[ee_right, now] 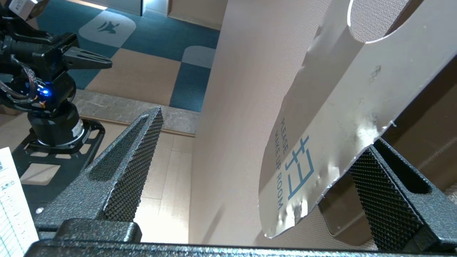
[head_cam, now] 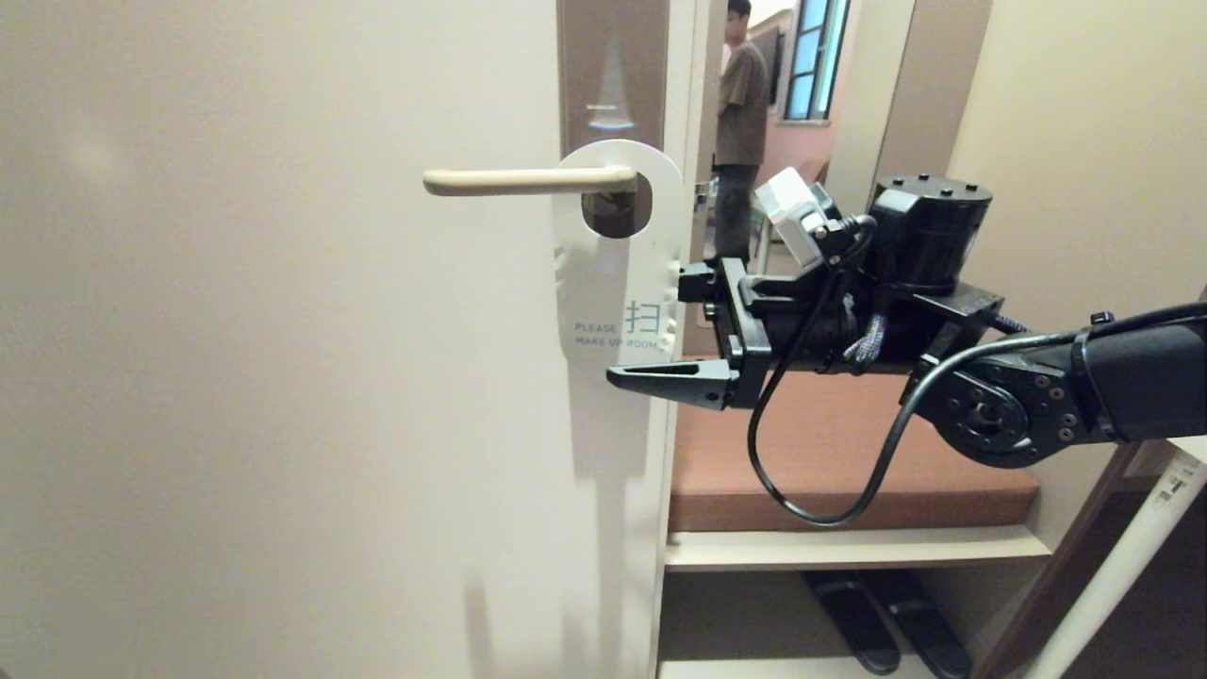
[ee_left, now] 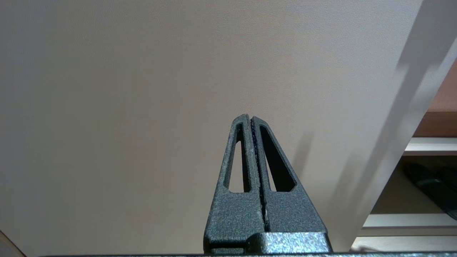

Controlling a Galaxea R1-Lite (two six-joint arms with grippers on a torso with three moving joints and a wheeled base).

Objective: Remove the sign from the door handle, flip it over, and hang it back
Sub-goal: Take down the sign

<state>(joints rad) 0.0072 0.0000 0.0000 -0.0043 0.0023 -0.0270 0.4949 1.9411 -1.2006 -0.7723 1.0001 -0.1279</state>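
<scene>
The sign [head_cam: 618,273], white face out and reading "PLEASE MAKE UP ROOM", hangs by its hole on the cream door handle [head_cam: 523,179]. My right gripper [head_cam: 651,325] is open at the sign's lower right corner. One finger reaches under the bottom edge and the other sits at the right edge, partly hidden by the card. In the right wrist view the sign [ee_right: 339,117] lies between the fingers of the right gripper [ee_right: 264,128], close to one textured pad [ee_right: 378,185]. Whether they touch I cannot tell. My left gripper [ee_left: 250,119] is shut on nothing, parked low facing the door.
The handle sits on a brownish-grey backplate [head_cam: 613,66] near the door's edge. Past the edge are a brown cushioned bench [head_cam: 849,471], dark slippers [head_cam: 886,622] beneath it and a white pole [head_cam: 1132,556]. A person [head_cam: 740,104] stands in the room beyond.
</scene>
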